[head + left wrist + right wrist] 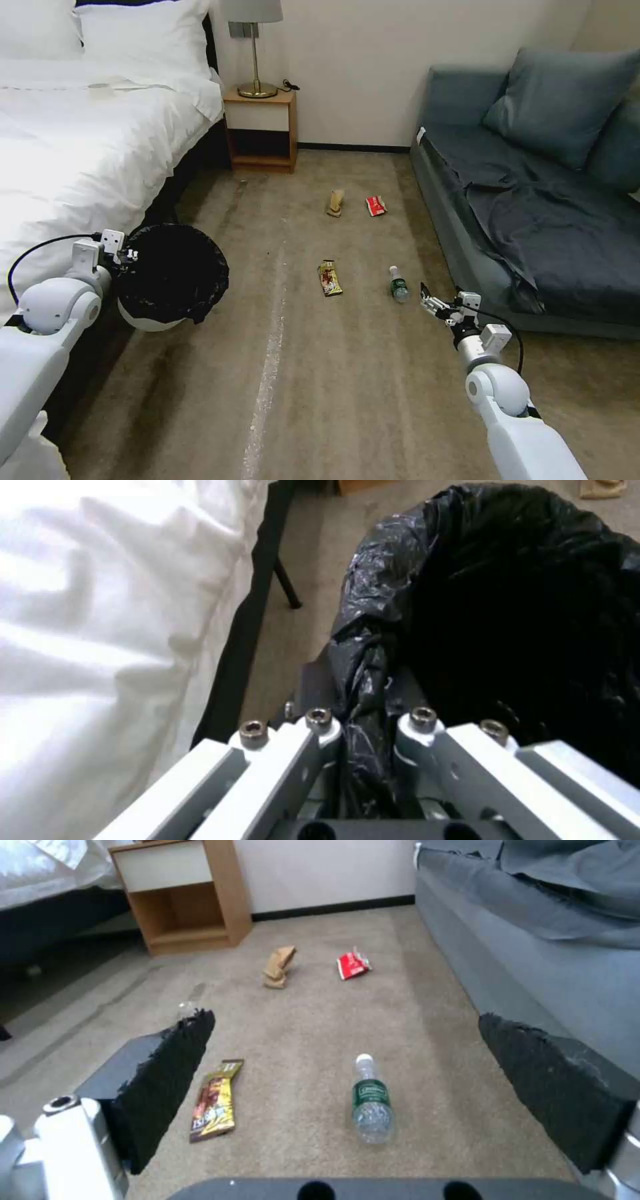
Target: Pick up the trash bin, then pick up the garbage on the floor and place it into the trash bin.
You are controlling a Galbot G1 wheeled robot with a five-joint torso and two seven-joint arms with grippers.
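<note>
My left gripper (pixel 131 256) is shut on the rim of the trash bin (pixel 172 275), a white round bin with a black bag liner (pixel 507 605), held tilted beside the bed. Garbage lies on the carpet: a clear bottle with a green label (pixel 399 285) (pixel 371 1102), a yellow-brown snack wrapper (pixel 329 277) (pixel 216 1100), a tan paper bag (pixel 335 202) (pixel 279 966) and a red-and-white packet (pixel 376 205) (pixel 352 965). My right gripper (pixel 427 303) hovers open just right of and nearer than the bottle, its black pads (pixel 167 1075) spread wide with nothing between them.
A white bed (pixel 73 147) runs along the left. A wooden nightstand (pixel 261 130) with a lamp stands at the back wall. A grey sofa (pixel 533 200) lines the right side, close to my right arm. Open carpet lies between them.
</note>
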